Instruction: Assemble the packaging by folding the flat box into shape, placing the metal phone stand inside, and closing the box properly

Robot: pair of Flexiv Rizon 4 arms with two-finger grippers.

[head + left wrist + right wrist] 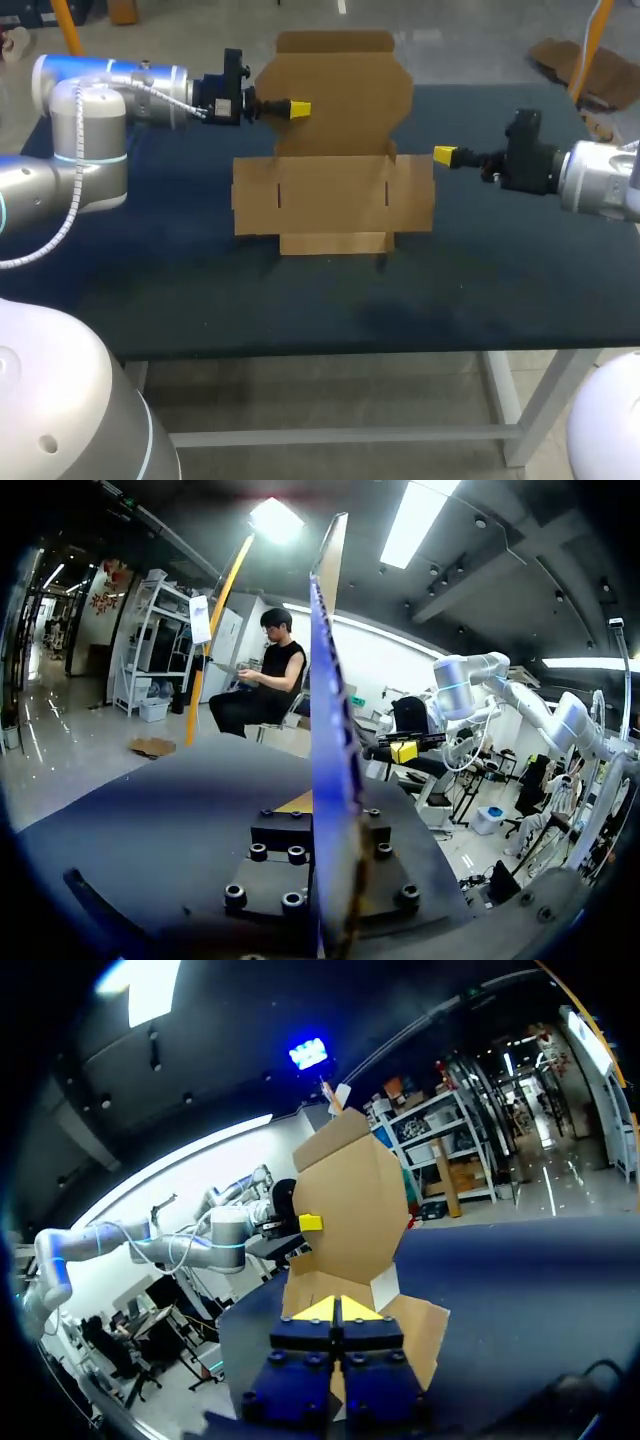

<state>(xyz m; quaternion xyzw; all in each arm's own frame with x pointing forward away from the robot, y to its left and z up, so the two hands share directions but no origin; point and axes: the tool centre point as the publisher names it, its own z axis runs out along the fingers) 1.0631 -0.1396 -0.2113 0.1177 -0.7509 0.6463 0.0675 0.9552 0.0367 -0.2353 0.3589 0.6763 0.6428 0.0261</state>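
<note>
Left gripper (298,108) pinches the raised lid panel (345,90) of the cardboard box (330,195), mid-table (500,280), far side. Right gripper (445,155) is closed on nothing, just beside the right flap (412,190). Best to keep the pinch firm and nudge the flap up along its crease. No phone stand visible.

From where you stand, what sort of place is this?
Probably a robot workshop or test lab, not a home. My left arm and right arm reach in over a dark-covered table. A partly folded cardboard box sits between them, its lid standing up.
</note>
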